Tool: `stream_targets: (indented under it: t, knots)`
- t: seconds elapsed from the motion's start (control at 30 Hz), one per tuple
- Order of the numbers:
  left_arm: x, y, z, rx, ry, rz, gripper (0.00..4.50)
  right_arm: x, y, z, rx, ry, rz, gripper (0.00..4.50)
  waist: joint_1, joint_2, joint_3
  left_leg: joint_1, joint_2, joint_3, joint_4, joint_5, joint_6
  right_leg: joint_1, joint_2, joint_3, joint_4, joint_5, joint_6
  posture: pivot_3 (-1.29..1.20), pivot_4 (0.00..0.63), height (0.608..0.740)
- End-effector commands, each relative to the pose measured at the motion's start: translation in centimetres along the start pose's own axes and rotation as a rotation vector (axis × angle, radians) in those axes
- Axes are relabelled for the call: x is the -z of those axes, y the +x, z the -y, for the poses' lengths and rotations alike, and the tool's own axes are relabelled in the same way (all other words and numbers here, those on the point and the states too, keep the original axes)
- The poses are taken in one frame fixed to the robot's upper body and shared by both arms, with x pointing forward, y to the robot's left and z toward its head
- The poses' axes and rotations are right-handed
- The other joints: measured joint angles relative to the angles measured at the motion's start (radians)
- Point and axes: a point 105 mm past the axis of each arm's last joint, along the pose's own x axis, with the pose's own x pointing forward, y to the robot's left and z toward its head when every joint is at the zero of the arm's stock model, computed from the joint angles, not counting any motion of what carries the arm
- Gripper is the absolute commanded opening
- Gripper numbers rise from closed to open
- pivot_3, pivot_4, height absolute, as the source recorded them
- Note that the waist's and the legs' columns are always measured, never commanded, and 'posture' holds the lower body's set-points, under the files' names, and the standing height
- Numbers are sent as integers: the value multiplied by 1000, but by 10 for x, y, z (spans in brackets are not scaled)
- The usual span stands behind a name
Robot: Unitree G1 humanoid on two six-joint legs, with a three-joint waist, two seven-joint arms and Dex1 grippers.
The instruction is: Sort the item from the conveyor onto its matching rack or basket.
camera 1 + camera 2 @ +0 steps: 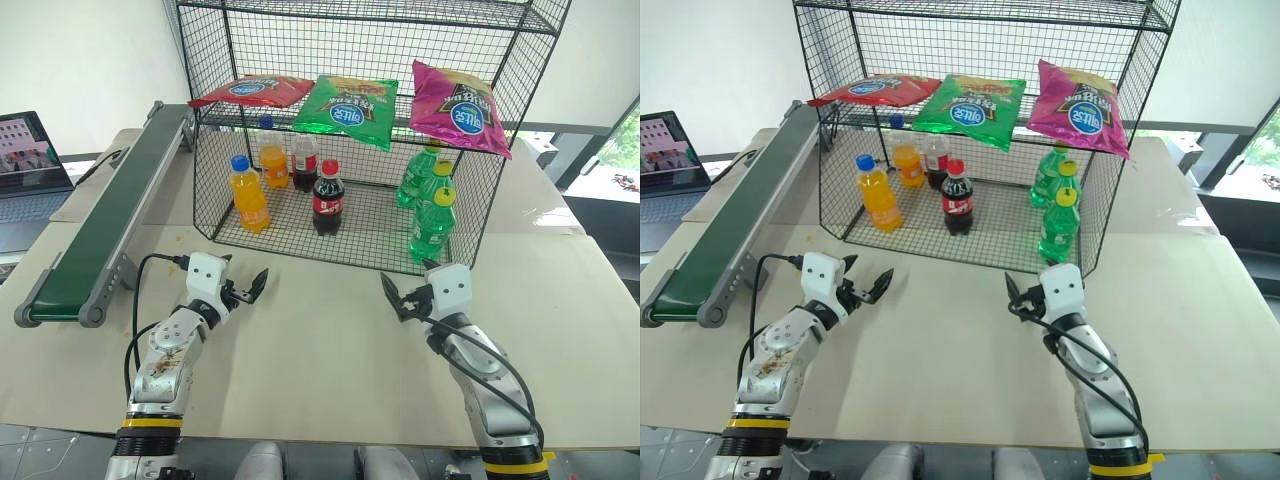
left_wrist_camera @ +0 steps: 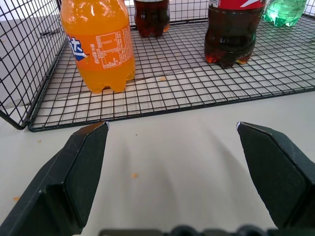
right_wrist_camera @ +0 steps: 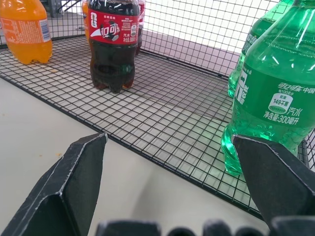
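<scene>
A: While your L gripper (image 1: 243, 290) and R gripper (image 1: 404, 296) hover over the table (image 1: 330, 350), both jaws wide apart, nothing held.

B: Red bag (image 1: 252, 91)?

A: Flat on the rack (image 1: 520, 60) upper shelf, left end, beside the green bag (image 1: 348, 109). Belt (image 1: 95, 233) off to your left.

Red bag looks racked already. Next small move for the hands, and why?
Probably none toward the rack: hold both hands back and wait. The red snack bag already lies on the upper shelf of the wire rack beside the green bag, the conveyor carries nothing, and the left hand and right hand are open and hold nothing.
</scene>
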Motion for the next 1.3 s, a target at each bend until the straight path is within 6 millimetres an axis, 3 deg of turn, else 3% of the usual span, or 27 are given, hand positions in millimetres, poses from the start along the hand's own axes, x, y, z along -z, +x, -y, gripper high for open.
stream_targets:
  t: [0.03, 0.37, 0.77, 1.3]
  knots:
    - [-6, -3, 4, 65, 2, 13, 4449, -16, -6, 1, -13, -10, 67, 4500, 0, 0, 0, 0, 0, 0, 0, 0, 0, 0, 0, 0, 0, 0, 0, 0, 150, 740]
    - [-5, -9, 17, 138, -9, 25, 4449, -20, -15, 3, -14, -4, 66, 4500, -1, 0, 0, 1, 0, 0, 0, 0, 0, 0, 0, 0, 0, 0, 0, 0, 150, 740]
    - [-16, -1, 17, 160, -14, 52, 4449, -26, -14, 2, 9, -5, 80, 4500, 2, 0, 0, 0, 0, 0, 0, 0, 0, 0, -1, 0, 0, 0, 0, 0, 150, 740]
    - [-14, 5, 17, 171, -9, 51, 4449, -26, -15, 2, 26, -5, 78, 4500, 1, 0, 0, 0, -1, 0, 0, 0, 0, 0, -1, 0, 0, 0, 0, 0, 150, 740]
